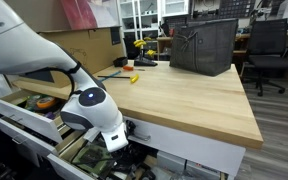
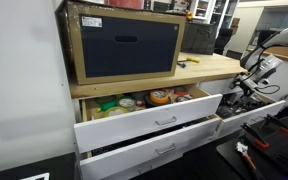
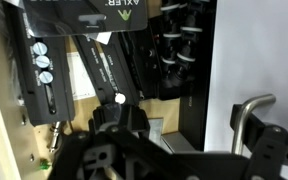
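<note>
Claw [image 1: 121,148] hangs over the open tool drawer [image 1: 79,152] under the wooden bench [image 1: 184,90], jaws spread wide and empty. The metal handle [image 3: 241,125] of the closed drawer above sits just beside it: rigid, smooth, probably slick. The loaded drawer is likely heavy. Grip the bar mid-span.

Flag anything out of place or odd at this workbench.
Drawers stand pulled out: the upper drawer, crammed with tape rolls and loose odds, and a cluttered lower drawer where the open fingers hang. Small tools lie loose on the benchtop. Nothing looks spilled or broken.
</note>
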Tool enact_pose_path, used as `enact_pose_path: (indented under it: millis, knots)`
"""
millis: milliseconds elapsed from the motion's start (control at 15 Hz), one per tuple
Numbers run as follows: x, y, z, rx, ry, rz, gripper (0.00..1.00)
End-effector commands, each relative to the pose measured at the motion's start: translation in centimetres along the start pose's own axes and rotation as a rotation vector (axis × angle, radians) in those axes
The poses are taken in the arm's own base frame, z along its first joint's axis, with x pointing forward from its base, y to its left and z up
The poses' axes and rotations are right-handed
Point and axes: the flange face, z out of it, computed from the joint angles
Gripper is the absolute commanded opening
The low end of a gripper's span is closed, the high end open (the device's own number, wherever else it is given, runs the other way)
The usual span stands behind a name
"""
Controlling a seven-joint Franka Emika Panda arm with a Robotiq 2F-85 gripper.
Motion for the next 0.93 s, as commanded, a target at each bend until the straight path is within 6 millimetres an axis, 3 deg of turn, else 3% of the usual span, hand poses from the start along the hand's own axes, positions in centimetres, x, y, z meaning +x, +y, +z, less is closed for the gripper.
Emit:
enact_pose_path:
  millis: [0,267,533,867]
  knots:
    - [0.9,1.0,1.0,-0.058,0.039,-0.025,1.0]
    - [1.8,2.7,1.0,-0.057,0.044,-0.048,1.0]
    - [2.8,4.1,1.0,0.058,-0.003,-0.075,1.0]
    - [4.7,8.3,1.9,0.169,-0.088,-0.182,1.0]
